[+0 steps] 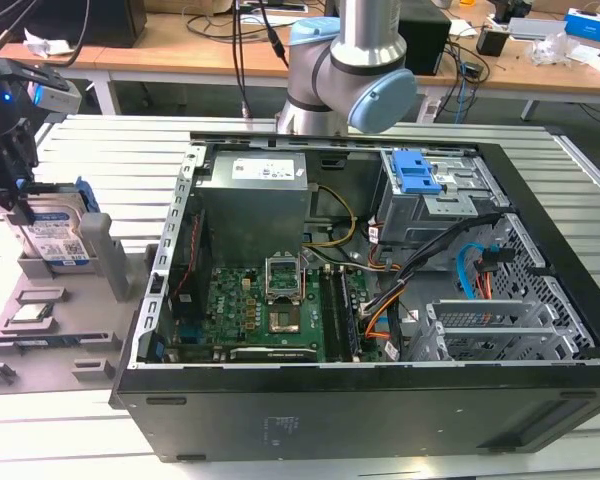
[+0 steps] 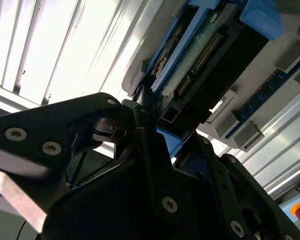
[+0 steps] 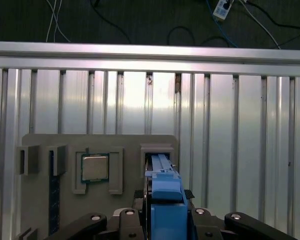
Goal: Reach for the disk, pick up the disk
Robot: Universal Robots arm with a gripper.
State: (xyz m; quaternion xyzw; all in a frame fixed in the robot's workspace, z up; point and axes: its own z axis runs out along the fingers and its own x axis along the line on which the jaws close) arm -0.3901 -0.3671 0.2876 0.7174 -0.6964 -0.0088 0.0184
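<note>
Start at the gripper [image 1: 20,195]: lowered onto the top edge of the disk [image 1: 60,240], with a blue rail [image 3: 165,200] between its two sides in the first wrist view. Cannot tell whether pinching the drive or merely straddling it. Seems lined up along the drive's thin edge so as to close across the flat faces, probably the only hold on offer while seated like this.

Find the disk standing on edge in a slot [image 1: 98,250] at the tray's [image 1: 80,345] far corner, label facing outward. Not yet lifted out, by the look of it. Kept upright that way, most likely, to leave the top edge free for a grip from above.

Nearer the tray's middle, see the chip [image 1: 30,312] lying flat in its own pocket, apart from the gripper and so out of harm's way.

Further out, note the tray resting near the table's [image 1: 110,145] edge on the exterior view's left, just beside the case [image 1: 380,410]. Side panel off there, with board and wiring laid bare, presumably for access from above. Behind the case, toward the table's far edge, find the arm [image 1: 350,70].
</note>
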